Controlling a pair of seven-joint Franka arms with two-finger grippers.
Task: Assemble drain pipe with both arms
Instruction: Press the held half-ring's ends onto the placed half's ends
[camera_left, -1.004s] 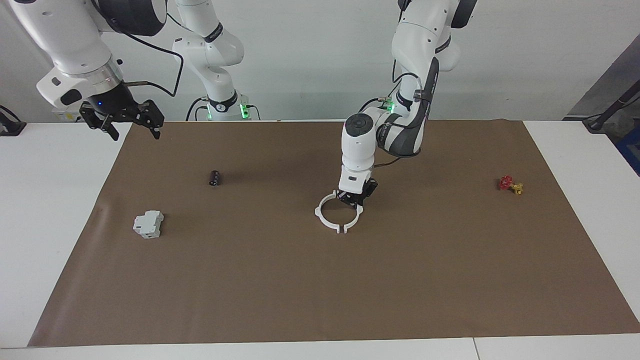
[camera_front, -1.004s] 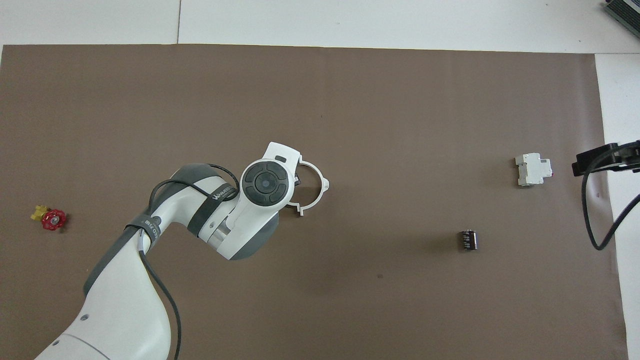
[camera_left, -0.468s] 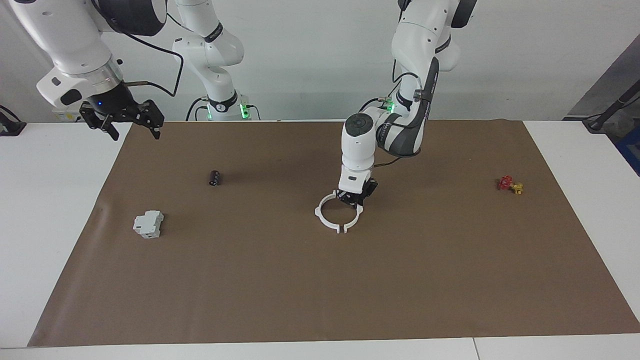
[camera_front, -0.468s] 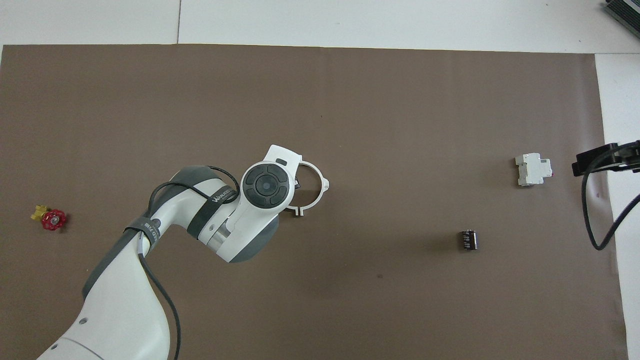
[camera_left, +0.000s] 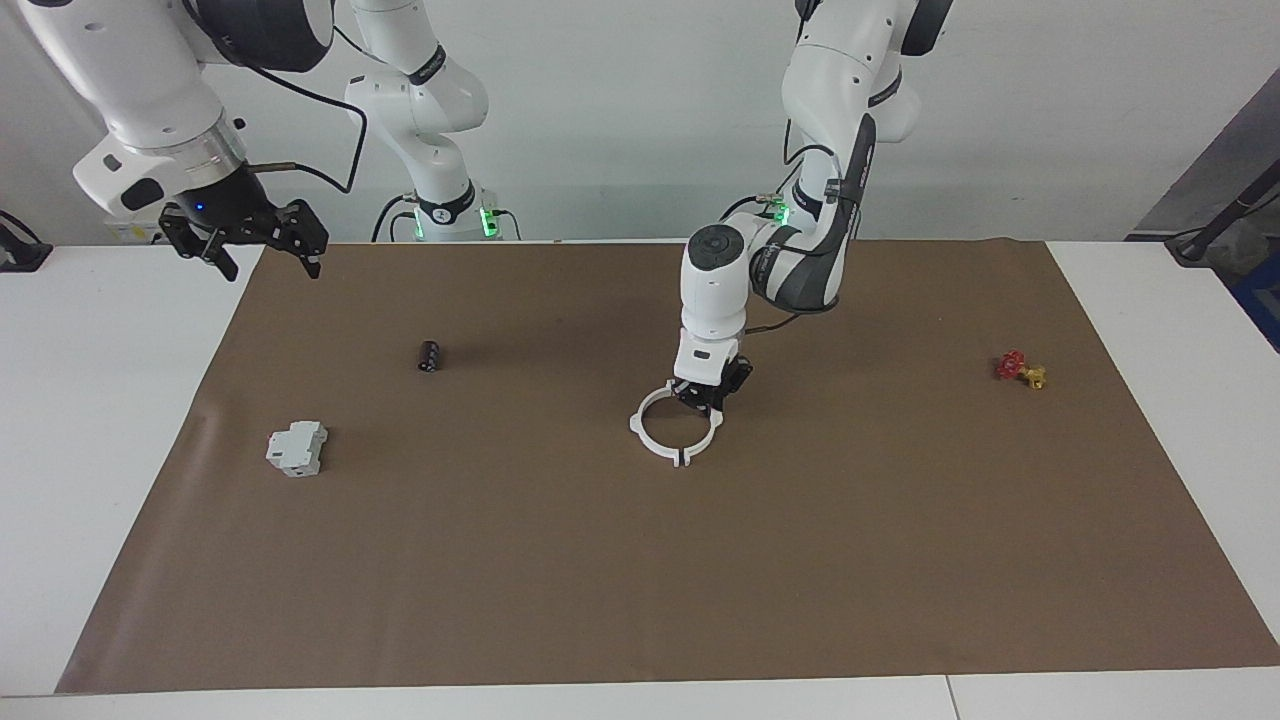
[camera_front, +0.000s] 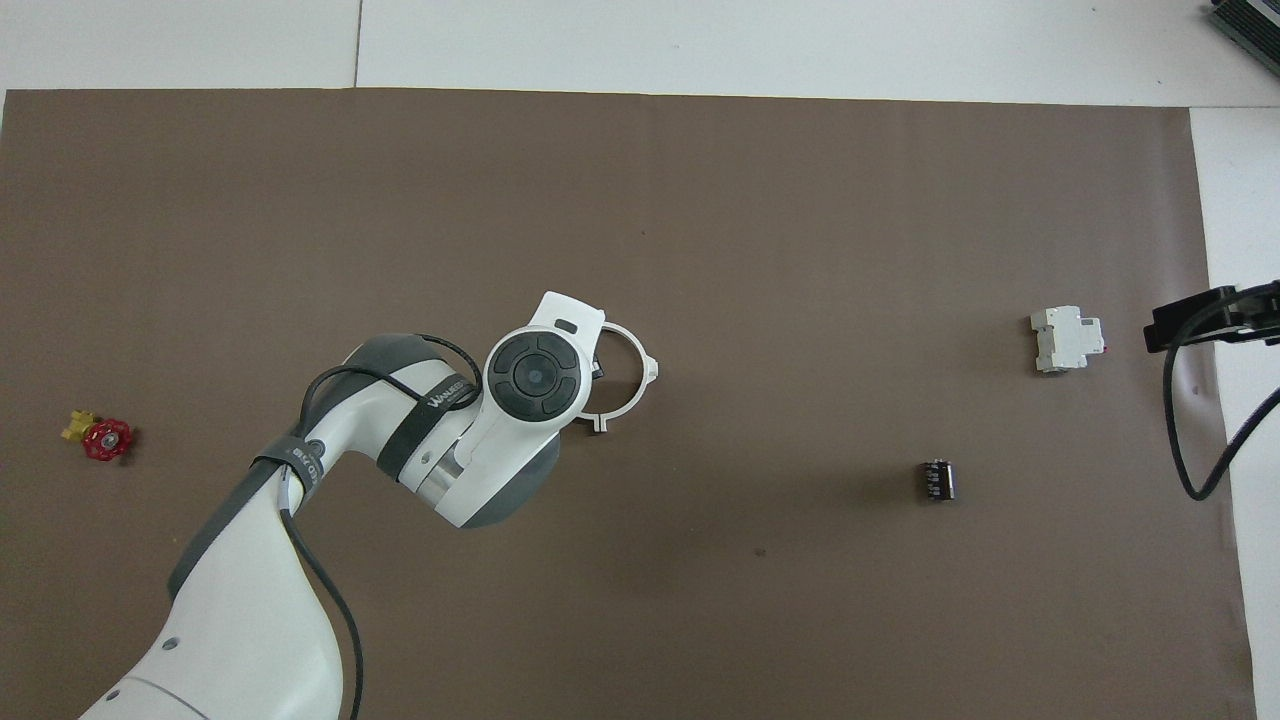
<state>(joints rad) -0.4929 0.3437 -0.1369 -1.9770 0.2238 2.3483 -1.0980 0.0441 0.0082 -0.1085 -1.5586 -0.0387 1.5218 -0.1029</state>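
The drain pipe (camera_left: 637, 426) lies mid-mat as two white half-rings that meet in one flat ring with outer tabs; it also shows in the overhead view (camera_front: 634, 349). My left gripper (camera_left: 706, 397) points straight down onto the ring's rim, on the part nearest the robots, and is shut on the half-ring toward the left arm's end. In the overhead view the left wrist hides that gripper (camera_front: 594, 371) and part of the ring. My right gripper (camera_left: 266, 252) is open and empty, raised over the mat's corner at the right arm's end, waiting.
A grey-white boxy block (camera_left: 296, 448) and a small black cylinder (camera_left: 429, 356) lie toward the right arm's end. A red and yellow valve (camera_left: 1020, 370) lies toward the left arm's end. A brown mat (camera_left: 640, 580) covers the white table.
My left gripper has shifted slightly toward the right arm's end with its half-ring, and the gap at the tabs farthest from the robots has narrowed. The right arm has not moved.
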